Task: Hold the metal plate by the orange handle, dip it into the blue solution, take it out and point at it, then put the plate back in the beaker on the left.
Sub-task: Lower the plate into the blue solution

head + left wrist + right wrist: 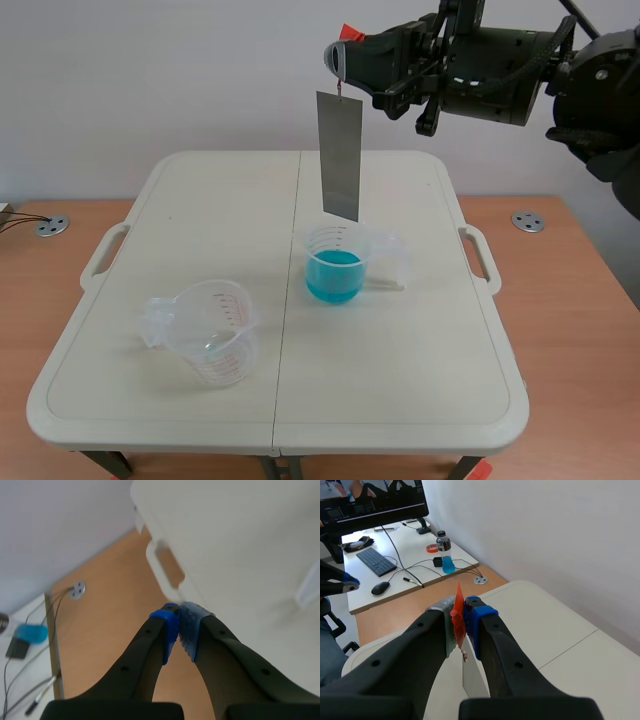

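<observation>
— Where's the plate [339, 155]?
— My right gripper [461, 615] clamps its orange handle [458, 596]; it hangs above the blue beaker [333, 270]. My left gripper [179, 617] is closed, empty.
— Any writing?
— Red marks on the left beaker [215, 335], unreadable.

1. The black right robot arm [500, 65] is raised, stretched level across the top from the right side.
2. Its black two-fingered right gripper [342, 55] clamps a thin orange handle [457, 602], with a pad on each face.
3. The black two-fingered left gripper [179, 625] points mostly sideways, its blue dotted pads pressed together.
</observation>
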